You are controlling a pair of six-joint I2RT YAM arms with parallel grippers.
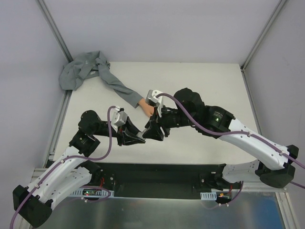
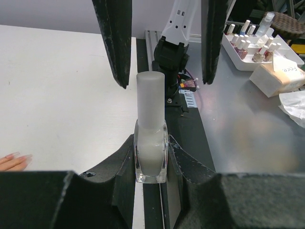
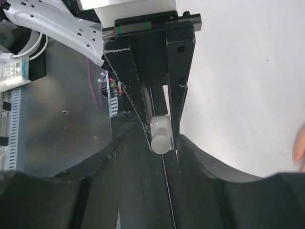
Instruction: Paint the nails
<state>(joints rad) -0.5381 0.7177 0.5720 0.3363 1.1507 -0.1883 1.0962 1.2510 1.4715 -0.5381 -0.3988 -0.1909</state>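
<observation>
Nails [image 2: 24, 156] tip the peach mannequin hand [image 1: 144, 108] at mid-table, its grey sleeve [image 1: 114, 86] trailing far-left, while just nearer the left gripper [image 2: 151, 145] clamps a polish bottle [image 2: 151, 164] and the right gripper [image 3: 153, 139] holds its jaws apart either side of the frosted cap [image 2: 151, 100].

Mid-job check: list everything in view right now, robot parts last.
nail polish bottle: one, clear with frosted cap, upright in the left gripper
mannequin hand: one, peach, mid-table
sleeve: one, grey, trailing to the far left corner
tray: one, white, off-table, holding several spare polish bottles
tissue pack: one, white, beside the tray
table: one, white
left gripper: black, shut on the bottle
right gripper: black, open, either side of the cap
</observation>
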